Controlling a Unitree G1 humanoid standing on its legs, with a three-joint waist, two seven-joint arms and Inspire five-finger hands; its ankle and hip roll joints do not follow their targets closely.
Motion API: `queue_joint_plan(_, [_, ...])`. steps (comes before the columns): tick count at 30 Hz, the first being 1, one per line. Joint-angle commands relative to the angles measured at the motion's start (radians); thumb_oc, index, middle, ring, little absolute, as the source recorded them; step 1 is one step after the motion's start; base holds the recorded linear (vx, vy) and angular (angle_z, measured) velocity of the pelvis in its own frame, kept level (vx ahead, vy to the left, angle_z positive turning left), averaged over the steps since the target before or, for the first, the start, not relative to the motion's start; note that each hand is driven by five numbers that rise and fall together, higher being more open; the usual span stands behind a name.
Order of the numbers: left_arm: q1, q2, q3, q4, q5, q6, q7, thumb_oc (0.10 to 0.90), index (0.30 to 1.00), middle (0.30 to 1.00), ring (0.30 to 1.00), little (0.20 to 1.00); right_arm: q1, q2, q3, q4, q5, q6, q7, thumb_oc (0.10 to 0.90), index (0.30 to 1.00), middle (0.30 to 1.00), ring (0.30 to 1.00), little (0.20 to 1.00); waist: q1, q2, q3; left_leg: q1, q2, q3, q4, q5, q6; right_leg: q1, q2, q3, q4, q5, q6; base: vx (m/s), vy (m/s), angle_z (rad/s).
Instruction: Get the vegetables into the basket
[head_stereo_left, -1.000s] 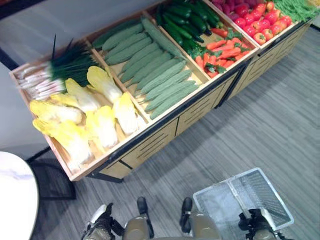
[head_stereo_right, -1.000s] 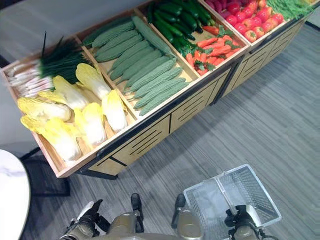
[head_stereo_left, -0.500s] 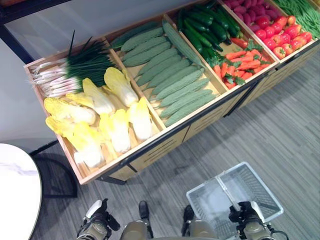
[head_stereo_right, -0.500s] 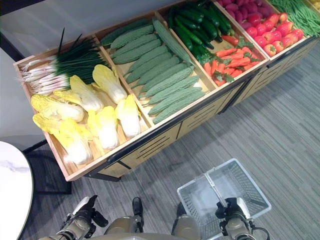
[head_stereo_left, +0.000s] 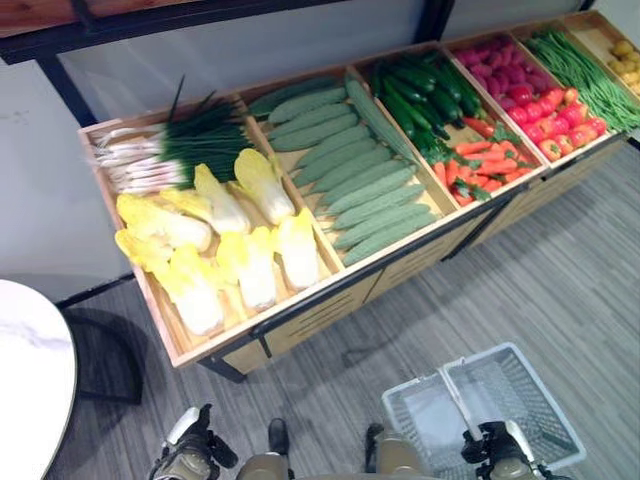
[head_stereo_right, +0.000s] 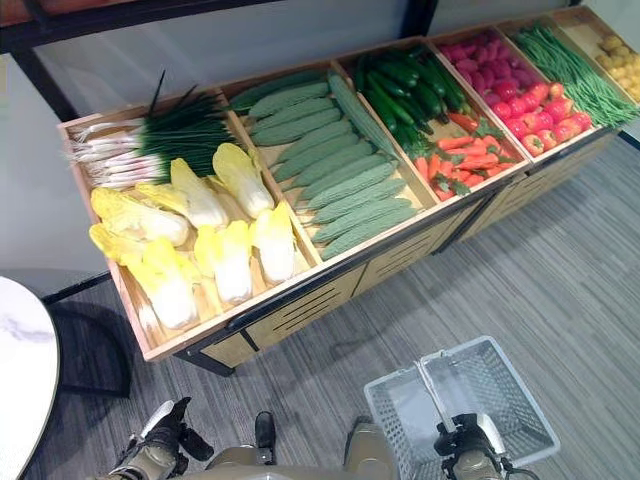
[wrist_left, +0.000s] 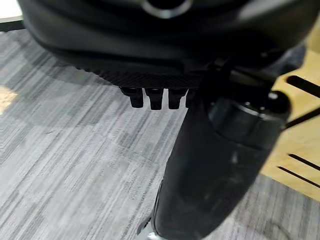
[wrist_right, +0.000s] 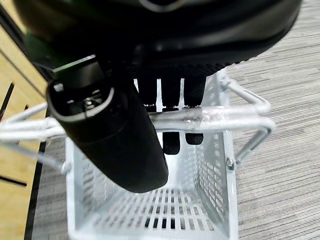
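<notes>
The right hand (wrist_right: 150, 125) is curled round the handle (wrist_right: 215, 117) of the basket (head_stereo_right: 480, 395); the left hand (wrist_left: 160, 90) hangs open, holding nothing.

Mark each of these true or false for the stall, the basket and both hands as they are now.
1. The right hand has its fingers curled round the handle of the white basket. True.
2. The basket already holds cabbages. False: it is empty.
3. The left hand holds a cucumber. False: it hangs low over the grey floor, holding nothing.
4. The yellow cabbages share a compartment with the spring onions. True.
</notes>
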Motion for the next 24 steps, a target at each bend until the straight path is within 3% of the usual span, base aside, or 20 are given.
queue_joint_plan(1, [-0.032,0.024,0.051,0.008,-0.014,-0.013,0.010,0.900,1.000,1.000,1.000,1.000,-0.033,-0.063,0.000,-0.035,0.017,-0.026,-0.037,0.400,0.300,0.300,0.300,0.300,-0.011,0.004,0.060,0.033,0.022,-0.047,0.001,-0.038,-0.069,0.034,0.026,0.078,-0.063,0.155,0.029,0.06,-0.166,0.56])
queue_joint_plan(3, [-0.036,0.026,0.052,0.014,-0.017,-0.013,0.008,0.900,1.000,1.000,1.000,1.000,-0.028,-0.060,0.001,-0.039,0.016,-0.026,-0.035,0.400,0.300,0.300,0.300,0.300,-0.018,0.004,0.065,0.034,0.027,-0.067,0.001,-0.036,-0.076,0.023,0.037,0.098,-0.051,0.155,0.027,0.04,-0.153,0.84])
queue_joint_plan(12, [-0.029,0.021,0.071,0.034,-0.037,-0.004,0.010,0.900,1.000,1.000,1.000,1.000,0.003,-0.090,0.009,-0.027,-0.010,-0.027,-0.026,0.400,0.300,0.300,0.300,0.300,-0.022,0.023,0.061,0.004,0.119,-0.141,0.012,0.030,-0.139,0.086,0.094,-0.022,-0.061,0.082,-0.033,0.02,-0.279,0.32])
queue_joint_plan(16, [-0.033,0.013,0.058,0.028,-0.031,-0.001,0.010,0.900,1.000,1.000,1.000,1.000,0.004,-0.120,0.007,-0.026,-0.020,-0.030,-0.028,0.400,0.300,0.300,0.300,0.300,-0.024,0.030,0.074,-0.031,0.129,-0.162,0.046,0.055,-0.151,0.100,0.104,-0.063,-0.067,0.075,-0.054,-0.04,-0.231,0.32])
queue_joint_plan(20, [-0.036,-0.001,0.065,0.023,-0.046,0.000,0.016,0.900,1.000,1.000,1.000,1.000,0.013,-0.129,-0.010,-0.016,-0.013,-0.026,-0.030,0.400,0.300,0.300,0.300,0.300,-0.047,0.023,0.052,-0.001,0.096,-0.109,0.126,-0.024,-0.135,0.090,0.086,-0.098,-0.073,0.081,-0.065,-0.05,-0.077,0.40])
queue_joint_plan(24, [-0.021,-0.015,0.083,0.028,-0.062,0.006,0.029,0.900,1.000,1.000,1.000,1.000,0.020,-0.117,-0.019,0.004,-0.008,-0.019,-0.037,0.400,0.300,0.300,0.300,0.300,-0.050,0.041,0.034,0.025,0.096,-0.080,0.053,-0.012,-0.132,0.098,0.088,-0.111,-0.093,0.090,-0.054,0.02,0.049,0.27])
